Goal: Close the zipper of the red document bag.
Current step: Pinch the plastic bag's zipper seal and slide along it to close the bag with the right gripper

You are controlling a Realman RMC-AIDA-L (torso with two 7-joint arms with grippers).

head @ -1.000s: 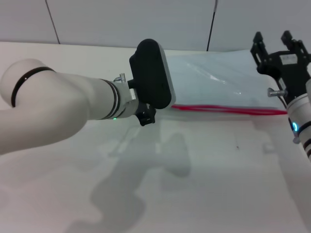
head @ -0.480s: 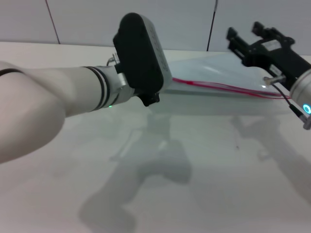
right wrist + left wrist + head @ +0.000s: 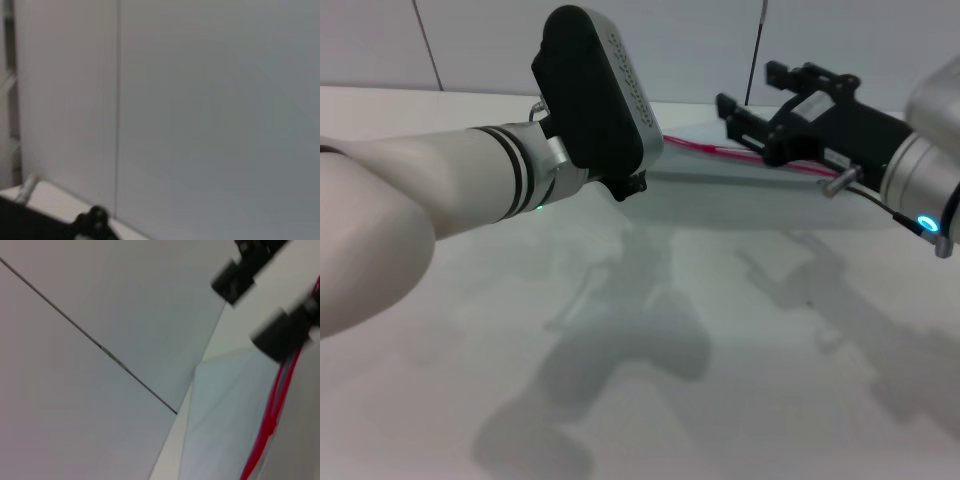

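The red document bag (image 3: 750,190) is a translucent pale pouch at the back of the white table. Its zipper (image 3: 705,148) is a thin red strip running from my left wrist toward the right arm. My left gripper is hidden behind its black wrist housing (image 3: 592,95), at the zipper's left end. My right gripper (image 3: 747,87) reaches in from the right, open, its two black fingers spread just above the red strip. In the left wrist view, the zipper (image 3: 270,415) runs along the bag (image 3: 225,405) under the right gripper's fingers (image 3: 232,277).
The white table (image 3: 720,380) stretches in front of the bag, crossed by the arms' shadows. A grey panelled wall (image 3: 700,40) with dark seams stands right behind the bag. The right wrist view shows mostly that wall (image 3: 200,100).
My left wrist has risen. My right gripper has swung left and tipped over to point along the zipper. The red strip now appears higher and farther back.
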